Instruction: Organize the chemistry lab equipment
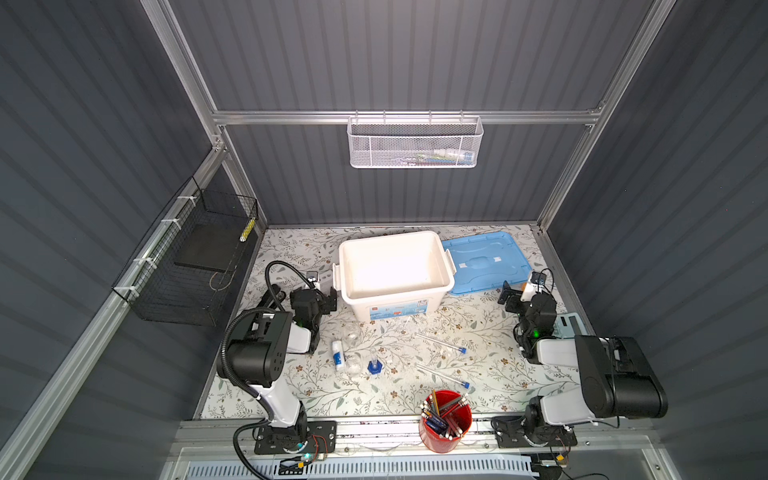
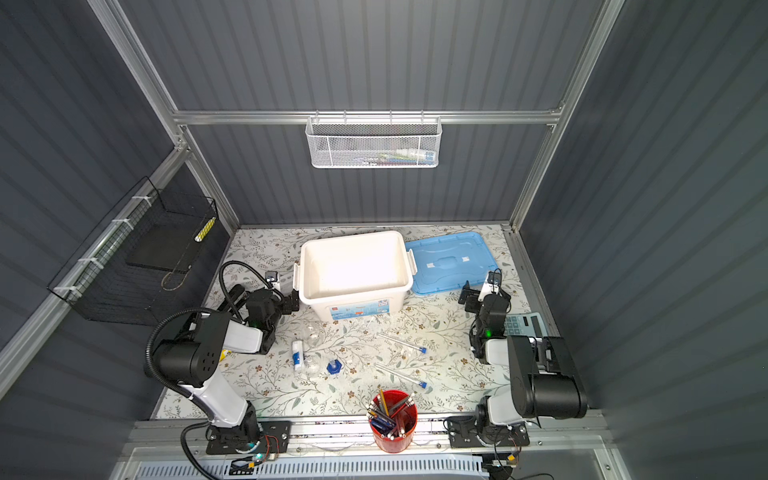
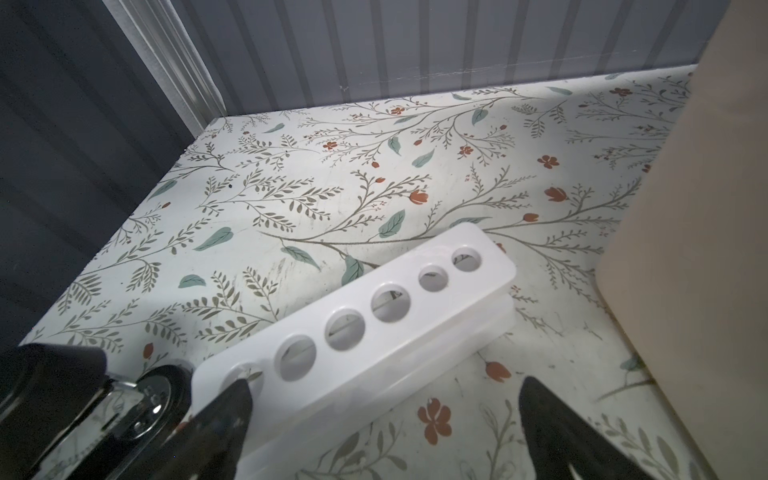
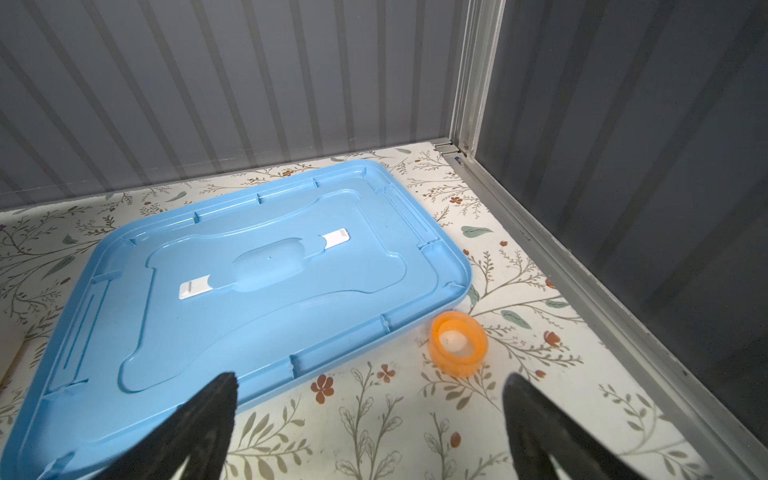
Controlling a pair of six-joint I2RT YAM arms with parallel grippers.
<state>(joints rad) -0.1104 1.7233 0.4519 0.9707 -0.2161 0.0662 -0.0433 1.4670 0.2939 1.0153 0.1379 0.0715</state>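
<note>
Both grippers were seen spread wide and empty. L gripper (image 1: 330, 298) was found at 9 o'c of the table (image 1: 498, 365), beside the bin (image 1: 361, 303). In its wrist view a white rack (image 3: 353, 332) was seen lying below the jaws, ungripped; contact couldn't be judged. R gripper (image 1: 510, 296) was found at 3 o'c, near the lid (image 1: 486, 262) edge and an orange tape roll (image 4: 457, 343). Nothing was seen inside the bin at 12 o'c. The lab gear was spread over table ctr toward 6 o'c. Two tubes (image 1: 440, 343) were laid flat w/ blue caps toward approx. 4 o'c. Two flasks (image 1: 352, 332) were placed at 8 o'c of ctr, and the cylinder (image 1: 374, 365) was stood upright between flasks and tubes. Small clear pieces (image 1: 400, 322) just in front of the bin could hardly be made out. All of it was judged light, stiff, slick and breakable. The tubes were expected to roll, so a pinch across the shaft near mid-length was judged safest. The flasks were judged best taken by the neck, since a round belly would likely be squeezed out of flat pads. The cylinder was judged easily tipped and best pinched low, just above the foot. Gentle closing force was advised throughout. The cup (image 1: 444, 419) at 6 o'c and calc (image 1: 567, 324) at 4 o'c were judged no part of the job.
</note>
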